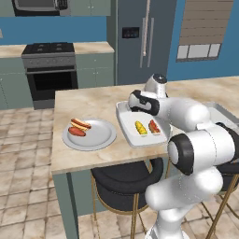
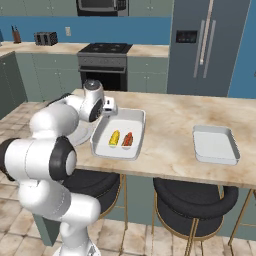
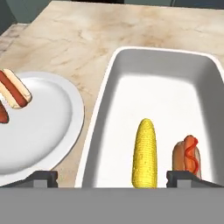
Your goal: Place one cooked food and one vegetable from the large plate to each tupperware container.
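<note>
The white arm is reaching forward over the marble counter (image 1: 84, 95), its two-finger gripper (image 3: 111, 177) hanging with fingers spread wide and released above the larger white rectangular tray (image 3: 131, 65). There a yellow corn cob (image 3: 145, 153) and a hot dog in a bun (image 3: 188, 155) are lying side by side. The round light-grey plate (image 1: 100, 135), just left, is carrying another hot dog (image 1: 80, 124) and a sweet potato (image 1: 76, 132). The right base view is showing the smaller white tray (image 2: 215, 145) far right.

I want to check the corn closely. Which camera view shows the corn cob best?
The hand view: the corn cob lies large and unblocked in the larger tray. Both base views show it small, beside the hot dog.
</note>
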Available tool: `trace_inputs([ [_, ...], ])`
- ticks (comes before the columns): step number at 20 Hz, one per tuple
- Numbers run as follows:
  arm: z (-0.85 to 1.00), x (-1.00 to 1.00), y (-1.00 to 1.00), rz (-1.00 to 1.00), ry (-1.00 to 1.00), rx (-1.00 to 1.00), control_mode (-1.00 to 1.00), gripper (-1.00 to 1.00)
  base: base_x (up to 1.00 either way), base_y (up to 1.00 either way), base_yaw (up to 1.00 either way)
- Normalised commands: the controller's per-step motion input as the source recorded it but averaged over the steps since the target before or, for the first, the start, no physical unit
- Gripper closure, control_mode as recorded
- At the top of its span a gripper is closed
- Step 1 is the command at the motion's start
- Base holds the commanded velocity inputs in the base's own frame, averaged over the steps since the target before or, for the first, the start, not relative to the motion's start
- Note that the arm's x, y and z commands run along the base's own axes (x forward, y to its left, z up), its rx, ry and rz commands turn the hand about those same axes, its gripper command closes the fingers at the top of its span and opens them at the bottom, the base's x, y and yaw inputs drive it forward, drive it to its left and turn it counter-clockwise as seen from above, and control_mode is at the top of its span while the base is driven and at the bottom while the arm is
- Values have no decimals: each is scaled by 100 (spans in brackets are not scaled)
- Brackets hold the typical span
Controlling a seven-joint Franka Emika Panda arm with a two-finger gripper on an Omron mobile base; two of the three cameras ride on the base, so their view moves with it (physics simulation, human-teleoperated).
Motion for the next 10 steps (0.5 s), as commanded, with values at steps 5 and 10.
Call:
trace_inputs([
  [5,72,-9,95,16,-20,-3,-100,-100,0,0,0],
  [10,35,0,100,17,1,-1,-100,-100,0,0,0],
])
